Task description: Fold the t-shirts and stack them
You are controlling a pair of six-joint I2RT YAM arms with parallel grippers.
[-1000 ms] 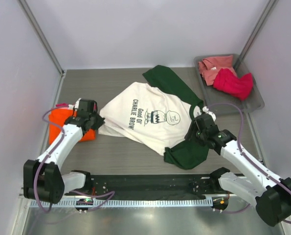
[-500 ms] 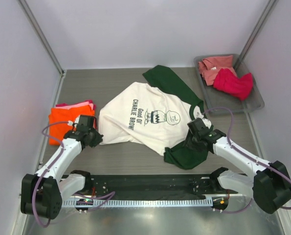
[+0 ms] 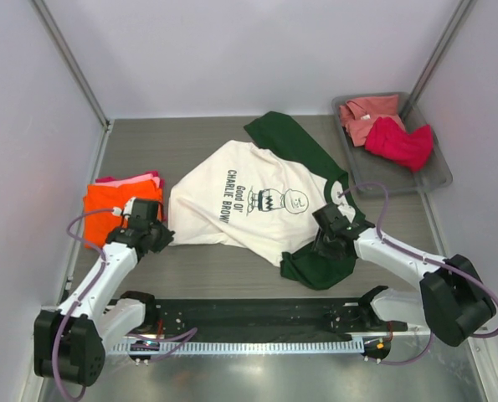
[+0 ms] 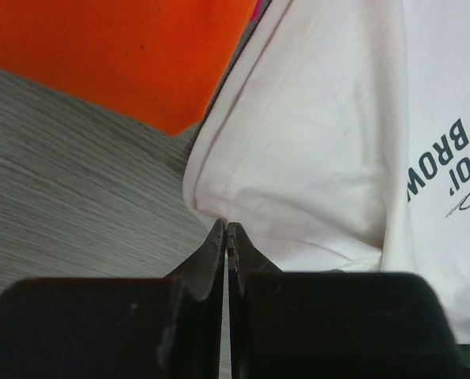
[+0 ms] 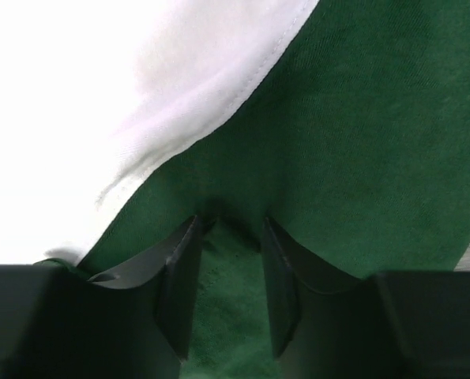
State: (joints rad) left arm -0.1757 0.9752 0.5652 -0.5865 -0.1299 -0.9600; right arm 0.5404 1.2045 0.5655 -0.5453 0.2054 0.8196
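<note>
The cream t-shirt (image 3: 240, 201) with the Charlie Brown print lies spread at mid-table, one dark green sleeve (image 3: 286, 138) pointing away and the other (image 3: 315, 264) bunched at the near right. My left gripper (image 3: 158, 237) is shut, its tips pinching the shirt's near-left hem (image 4: 219, 213). My right gripper (image 3: 322, 243) presses down on the near green sleeve (image 5: 361, 142). Its jaws stand apart with a ridge of green cloth between them. A folded orange t-shirt (image 3: 110, 205) lies on a pink one (image 3: 136, 178) at the left.
A grey tray (image 3: 437, 180) at the back right holds a salmon t-shirt (image 3: 366, 113) and a crimson one (image 3: 399, 142). A black rail (image 3: 257, 314) runs along the near edge between the arm bases. White walls close in the left, back and right sides.
My left gripper has drawn back from beside the orange stack toward the near edge, and the shirt's near-left corner came with it. My right gripper has dropped onto the green sleeve, its jaws narrowing.
</note>
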